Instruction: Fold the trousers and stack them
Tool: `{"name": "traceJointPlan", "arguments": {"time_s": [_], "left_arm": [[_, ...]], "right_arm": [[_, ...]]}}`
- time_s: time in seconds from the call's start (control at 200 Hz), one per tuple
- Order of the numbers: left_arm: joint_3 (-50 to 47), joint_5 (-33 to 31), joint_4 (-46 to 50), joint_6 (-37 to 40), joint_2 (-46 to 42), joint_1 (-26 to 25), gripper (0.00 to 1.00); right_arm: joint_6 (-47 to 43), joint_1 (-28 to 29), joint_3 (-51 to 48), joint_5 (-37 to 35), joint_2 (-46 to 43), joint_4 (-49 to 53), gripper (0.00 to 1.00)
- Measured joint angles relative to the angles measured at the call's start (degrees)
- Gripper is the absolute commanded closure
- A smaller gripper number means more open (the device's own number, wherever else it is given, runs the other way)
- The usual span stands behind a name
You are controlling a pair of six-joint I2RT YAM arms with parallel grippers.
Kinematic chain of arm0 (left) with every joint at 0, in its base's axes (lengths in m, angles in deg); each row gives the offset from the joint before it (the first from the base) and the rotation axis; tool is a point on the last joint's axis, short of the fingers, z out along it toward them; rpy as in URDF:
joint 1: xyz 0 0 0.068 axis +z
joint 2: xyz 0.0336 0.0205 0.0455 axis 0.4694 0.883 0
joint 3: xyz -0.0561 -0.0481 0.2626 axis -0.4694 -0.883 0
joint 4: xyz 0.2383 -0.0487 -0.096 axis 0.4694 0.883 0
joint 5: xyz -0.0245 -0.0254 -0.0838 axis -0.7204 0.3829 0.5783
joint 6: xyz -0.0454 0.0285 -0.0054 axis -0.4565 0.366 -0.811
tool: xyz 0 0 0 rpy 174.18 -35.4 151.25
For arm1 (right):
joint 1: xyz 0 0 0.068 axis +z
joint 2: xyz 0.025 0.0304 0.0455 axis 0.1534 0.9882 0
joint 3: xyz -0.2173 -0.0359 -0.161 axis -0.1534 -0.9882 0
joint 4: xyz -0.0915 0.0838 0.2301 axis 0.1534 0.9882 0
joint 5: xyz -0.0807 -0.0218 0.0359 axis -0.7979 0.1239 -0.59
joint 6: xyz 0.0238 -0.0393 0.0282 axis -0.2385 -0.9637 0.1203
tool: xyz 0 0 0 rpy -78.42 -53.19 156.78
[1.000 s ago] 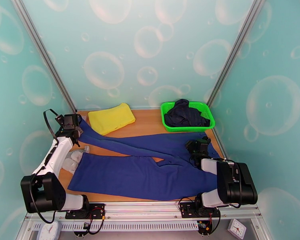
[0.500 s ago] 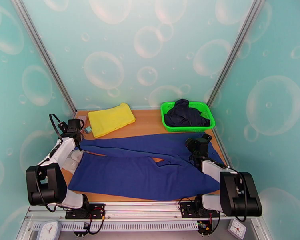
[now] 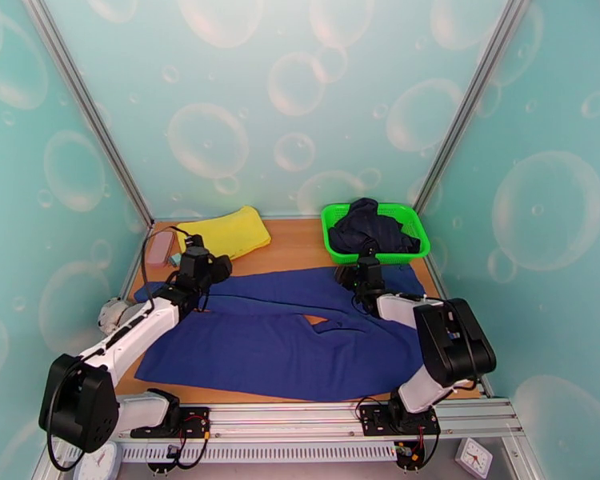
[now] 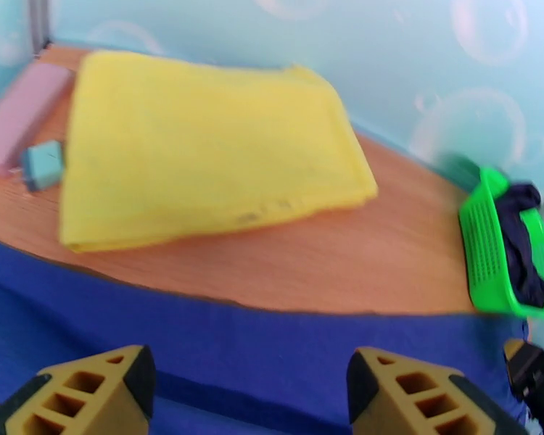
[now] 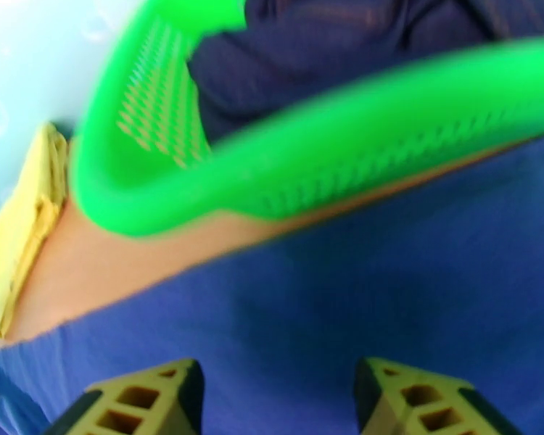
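Now both hands hang open and empty over the single pair of trousers.

Stretched low from the lower left of the top view, the left arm carries the left hand point(image 3: 212, 270) at centre-left, its fingers point(image 4: 91, 389) wide apart above blue cloth. The right arm folds sharply at lower right, and the right hand point(image 3: 364, 270) sits just below the basket, its fingers point(image 5: 138, 400) spread with nothing between them. The trousers point(image 3: 284, 346) lie flat across the middle of the table point(image 3: 300, 242), both legs running leftward. Beyond them are one folded yellow cloth point(image 3: 224, 234) at upper left and one green basket point(image 3: 332, 234) at upper right holding one dark garment point(image 3: 372, 226).
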Motion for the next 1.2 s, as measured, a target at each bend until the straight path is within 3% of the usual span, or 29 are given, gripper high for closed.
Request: {"name": "traceJointPlan", "arguments": {"time_s": [0.14, 0.265, 0.325, 0.475, 0.66, 0.92, 1.065, 1.2], "left_arm": [[-0.35, 2.67, -1.99, -0.11, 4.09, -5.46, 0.24], [-1.62, 1.92, -1.49, 0.52, 2.97, -6.47, 0.24], [-2.1, 0.72, -0.81, 1.27, 1.18, -6.43, 0.24], [-3.34, -2.64, -0.24, 1.99, -6.71, -6.36, 0.23], [-6.54, -5.42, -1.51, 2.91, -14.12, -5.73, 0.18], [-2.54, -7.04, 3.5, 2.95, -2.6, -1.18, 0.17], [6.82, -9.11, 9.53, 3.32, 6.54, 2.93, 0.23], [14.62, -9.99, 12.39, 3.98, 14.01, 6.54, 0.24]], "right_arm": [[2.25, -2.73, 0.15, 2.27, 1.73, 1.6, 0.41], [5.01, -7.45, -0.83, 5.22, 1.57, 0.26, 0.43], [6.4, -10.1, -2.14, 6.58, 0.87, -0.83, 0.5], [10.38, -15.08, -6.16, 10.84, -1.42, -3.69, 0.51], [12.87, -15.43, -10.19, 6.51, -7.67, 0.11, 0.51], [11.52, -26.51, -12.26, 3.72, -11.82, 5.29, 0.51], [8.79, -23.82, -12.28, 2.27, -15.63, 7.15, 0.48], [2.84, -11.65, -7.5, 0.04, -18.56, 10.6, 0.46]]}}
